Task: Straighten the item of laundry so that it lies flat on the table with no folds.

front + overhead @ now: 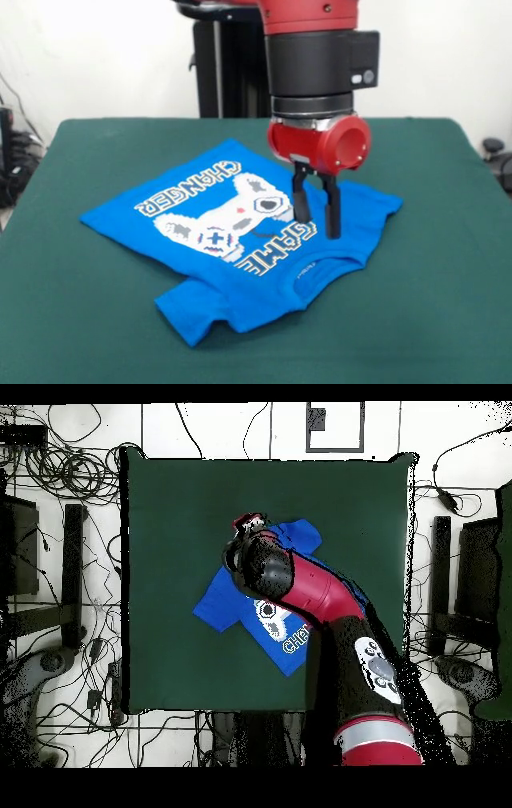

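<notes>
Blue T-shirt (pixel 240 232), partly straightened, mid-desk (pixel 72 320); fingers (pixel 314 202) parted, empty, hanging just over the collar end.
Front view: lettering "GAME" and "CHANGER" around a white controller graphic; near sleeve looks folded, so the smoothing step seems unfinished, and next comes a pinch at that fold and an outward pull. Overhead view: arm (pixel 320 599) covers the shirt's middle; only "CH" legible.

Bare table (pixel 96 320) rings the shirt (pixel 208 288) — nothing blocks.
</notes>
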Tool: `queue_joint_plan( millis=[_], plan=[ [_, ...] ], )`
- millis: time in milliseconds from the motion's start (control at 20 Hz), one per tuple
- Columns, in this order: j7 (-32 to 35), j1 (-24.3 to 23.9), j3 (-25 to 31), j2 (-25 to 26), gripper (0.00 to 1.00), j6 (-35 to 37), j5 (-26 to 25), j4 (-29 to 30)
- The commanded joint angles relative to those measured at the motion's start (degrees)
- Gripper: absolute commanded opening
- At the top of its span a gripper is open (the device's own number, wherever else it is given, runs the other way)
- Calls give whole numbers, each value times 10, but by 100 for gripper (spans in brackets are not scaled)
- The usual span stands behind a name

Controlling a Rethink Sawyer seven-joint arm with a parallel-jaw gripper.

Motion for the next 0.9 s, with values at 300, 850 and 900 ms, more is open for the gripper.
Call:
queue_joint_plan(
  millis=[300, 850, 900],
  plan=[
    [-6, 16, -34, 73, 100, 112, -48, -108],
    [2, 17, -35, 92, 100, 111, -72, -134],
    [5, 20, -40, 99, 100, 111, -74, -143]
  ],
)
